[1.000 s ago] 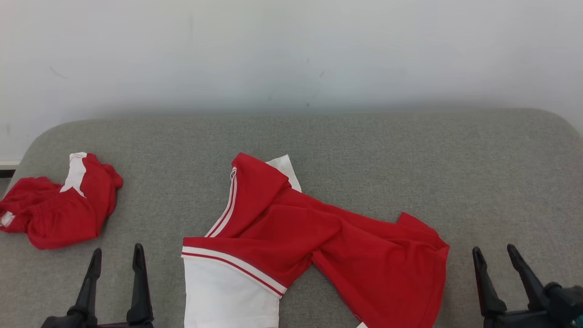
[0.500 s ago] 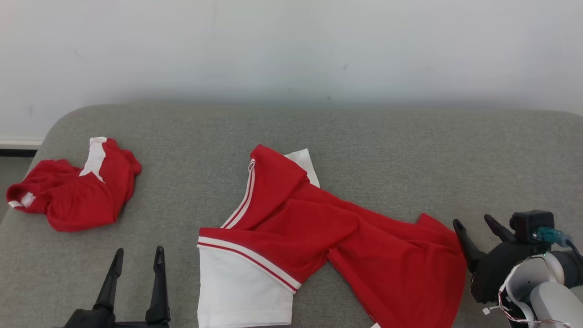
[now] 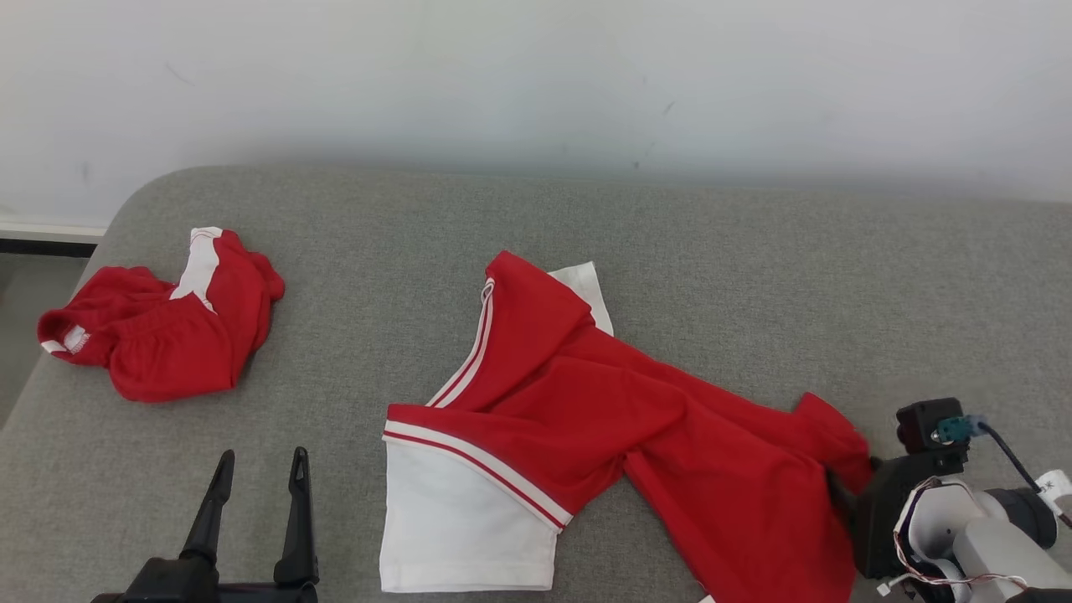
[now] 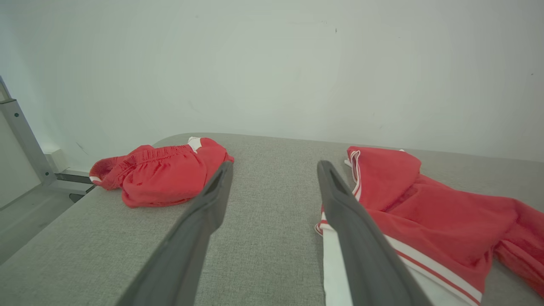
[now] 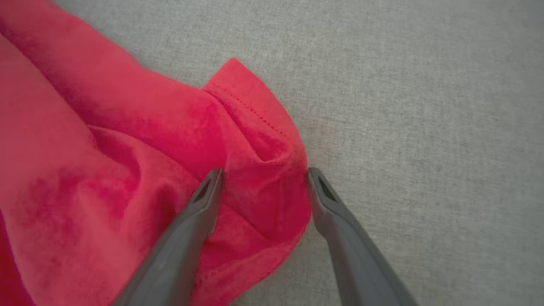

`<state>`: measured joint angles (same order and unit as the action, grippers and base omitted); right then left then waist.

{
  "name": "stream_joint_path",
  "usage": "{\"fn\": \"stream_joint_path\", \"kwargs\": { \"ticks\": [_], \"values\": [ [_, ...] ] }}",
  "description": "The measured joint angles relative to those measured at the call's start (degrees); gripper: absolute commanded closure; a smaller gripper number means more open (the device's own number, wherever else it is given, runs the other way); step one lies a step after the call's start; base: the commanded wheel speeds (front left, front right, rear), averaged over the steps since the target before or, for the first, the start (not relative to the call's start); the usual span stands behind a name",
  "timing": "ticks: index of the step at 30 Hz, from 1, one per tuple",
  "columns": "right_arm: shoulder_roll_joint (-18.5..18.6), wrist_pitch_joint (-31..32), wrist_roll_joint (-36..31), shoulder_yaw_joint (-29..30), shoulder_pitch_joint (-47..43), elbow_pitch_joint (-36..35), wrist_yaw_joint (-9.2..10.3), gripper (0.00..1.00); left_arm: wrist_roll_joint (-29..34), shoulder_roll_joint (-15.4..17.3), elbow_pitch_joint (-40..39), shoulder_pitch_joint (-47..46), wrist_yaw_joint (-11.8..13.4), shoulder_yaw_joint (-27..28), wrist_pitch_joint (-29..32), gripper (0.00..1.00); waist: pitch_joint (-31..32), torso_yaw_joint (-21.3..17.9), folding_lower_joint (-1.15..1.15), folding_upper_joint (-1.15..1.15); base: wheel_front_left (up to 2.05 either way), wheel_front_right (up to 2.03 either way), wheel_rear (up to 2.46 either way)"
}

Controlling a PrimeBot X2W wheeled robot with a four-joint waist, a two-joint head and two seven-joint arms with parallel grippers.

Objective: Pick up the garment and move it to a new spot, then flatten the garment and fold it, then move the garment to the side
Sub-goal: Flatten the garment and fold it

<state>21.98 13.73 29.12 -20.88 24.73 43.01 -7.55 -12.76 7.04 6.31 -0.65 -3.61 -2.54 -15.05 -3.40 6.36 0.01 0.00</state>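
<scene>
Here the red-and-white garment (image 3: 586, 410) lies rumpled in the middle of the grey padded surface (image 3: 754, 276). The right pincer (image 5: 261, 174) stands open, its fingers straddling a bunched red fold at the garment's right edge. The left pincer (image 3: 260, 456) is open and empty, beside the white panel but apart from it. Another red garment (image 3: 167, 343) lies crumpled at the far left.

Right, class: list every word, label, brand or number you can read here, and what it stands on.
None readable.
The red and white garment and the crumpled red garment show no print.
Small white tag at the head view's right edge: too small to read.
</scene>
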Motion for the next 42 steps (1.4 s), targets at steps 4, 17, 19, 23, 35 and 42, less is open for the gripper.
{"fn": "stream_joint_path", "kwargs": {
  "ticks": [4, 17, 19, 23, 35, 42],
  "values": [
    [0.21, 2.14, 2.24, -3.27, 1.01, 1.78, 0.0, 1.0, 0.41, -0.47, 0.41, -0.32, -0.49, 0.3, 0.0, 0.0, -0.02, 0.21, 0.0, 0.0, 0.0, 0.0, 0.0],
    [5.83, -11.84, 4.19, -0.45, 12.8, 4.5, 0.0, 1.0, 1.75, -1.69, 0.69, -0.3, -1.42, 0.81, 0.0, 0.0, 0.35, 0.12, 0.0, 0.0, 0.0, 0.0, 0.0],
    [6.5, -12.88, 4.13, -0.33, 14.59, 5.31, 0.0, 1.0, 1.81, -1.78, 0.69, -0.29, -1.45, 0.86, 0.0, 0.0, 0.25, 0.3, 0.0, 0.0, 0.0, 0.0, 0.0],
    [6.8, -14.66, 3.52, -0.78, 17.48, 7.86, 0.0, 0.67, 2.03, -2.09, 1.0, -0.32, -1.93, 0.94, 0.0, 0.0, -0.31, 0.68, 0.0, 0.0, 0.0, 0.0, 0.0],
    [6.72, -26.88, -0.02, 0.08, 20.21, 12.55, 0.0, 0.0, 2.61, -2.36, 2.08, -0.52, -2.45, 2.19, 0.0, 0.0, 0.72, 0.0, 0.0, 0.0, 0.0, 0.0, 0.0],
    [6.16, -28.63, -0.14, 3.23, 14.88, 4.55, 0.0, 0.0, 2.87, -2.3, 1.3, 0.97, -2.44, 3.48, 0.0, 0.0, 2.21, -2.05, 0.0, 0.0, 0.0, 0.0, 0.0]
  ]
}}
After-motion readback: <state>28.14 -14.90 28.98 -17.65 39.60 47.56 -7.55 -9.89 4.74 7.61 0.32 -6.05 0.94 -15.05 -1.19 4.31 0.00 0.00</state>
